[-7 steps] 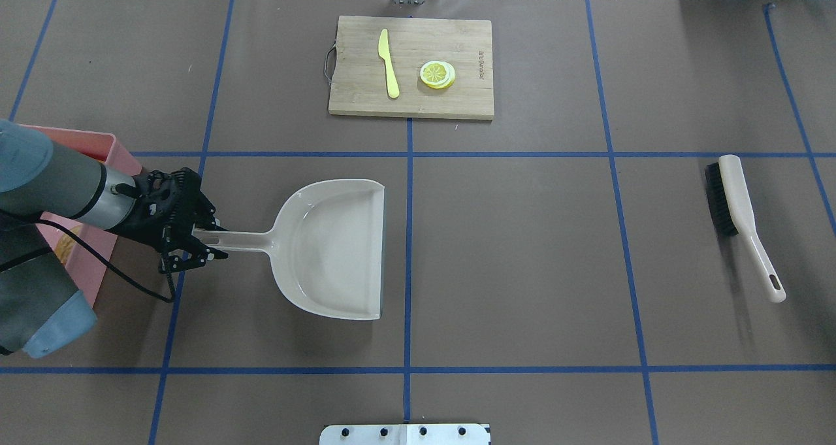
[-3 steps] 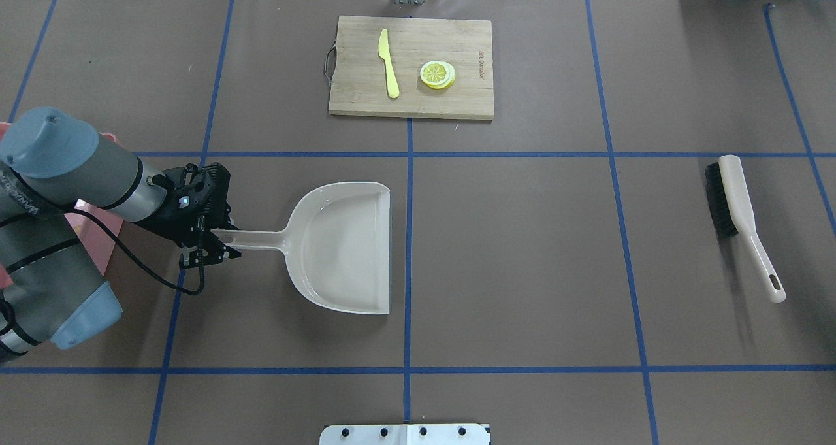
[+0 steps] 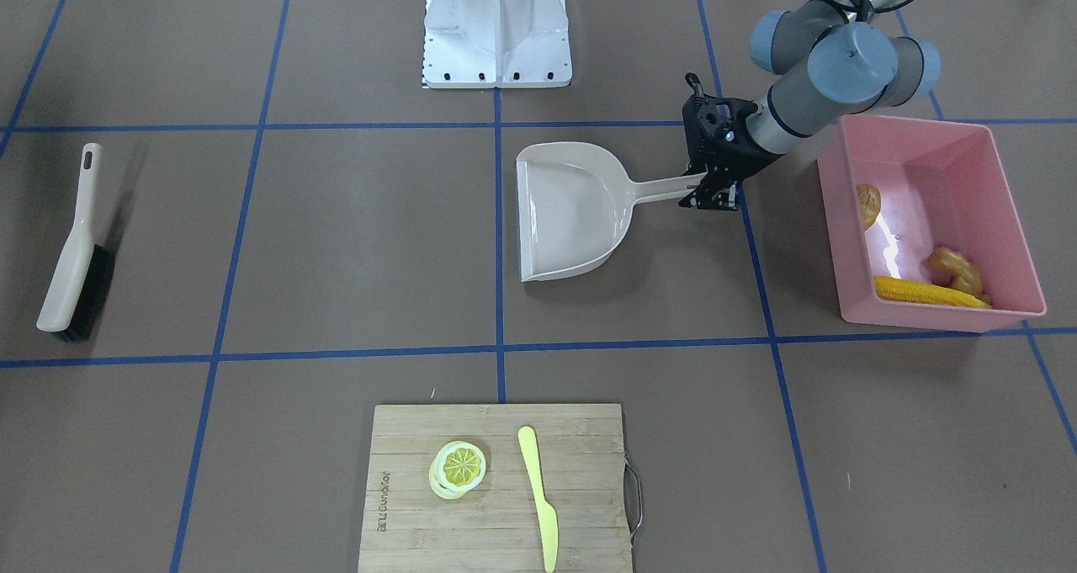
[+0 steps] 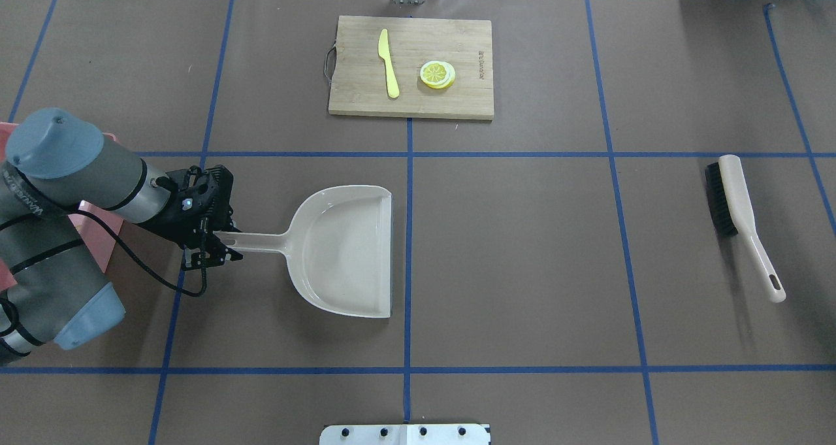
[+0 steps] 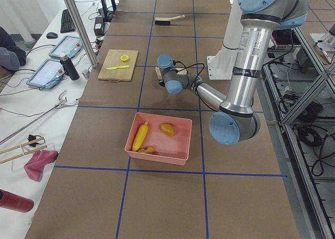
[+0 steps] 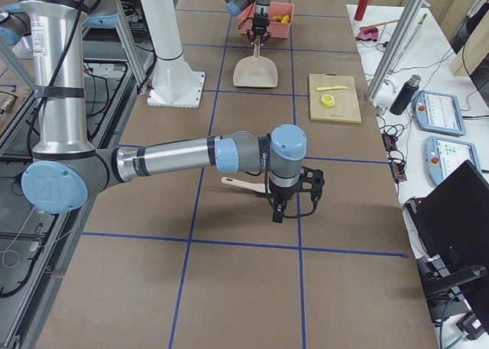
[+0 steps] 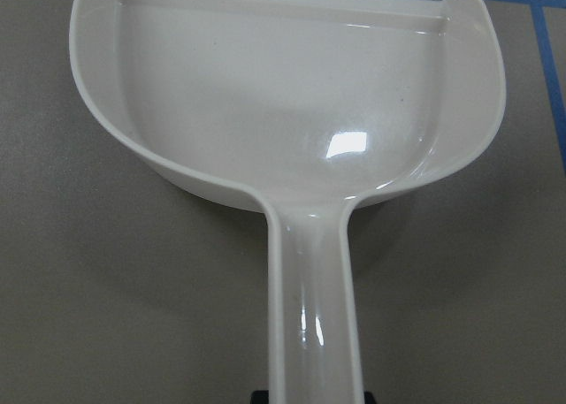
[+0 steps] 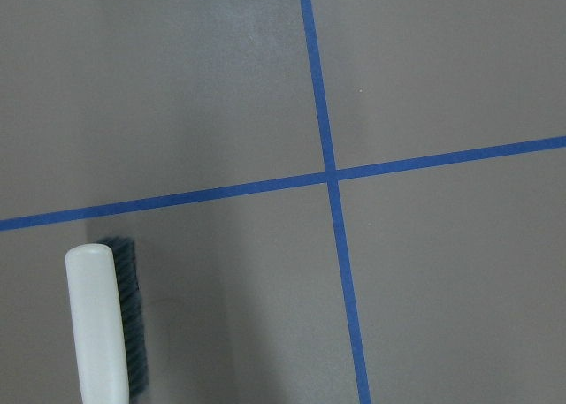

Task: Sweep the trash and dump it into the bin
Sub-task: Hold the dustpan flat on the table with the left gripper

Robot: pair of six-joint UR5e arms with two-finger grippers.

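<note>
My left gripper [image 4: 219,244] is shut on the handle end of the empty beige dustpan [image 4: 346,255], which lies about level on the table near the middle. It also shows in the front view [image 3: 711,193] and the pan fills the left wrist view [image 7: 283,95]. The pink bin [image 3: 1001,177] stands beside the left arm and holds the potato [image 3: 868,203], the ginger root [image 3: 955,268] and the corn cob [image 3: 925,291]. My right gripper [image 6: 276,211] shows only in the exterior right view, above the brush [image 6: 244,184]; it is open.
The brush [image 4: 735,203] lies on the table's right side, its head in the right wrist view [image 8: 97,324]. A wooden cutting board [image 4: 356,98] at the far centre carries a pale yellow knife [image 4: 388,63] and a lemon slice [image 4: 437,74]. The robot's base [image 3: 496,26] is at the near edge.
My left arm has shifted slightly. The dustpan has moved a little to the right, come lower and levelled out.
</note>
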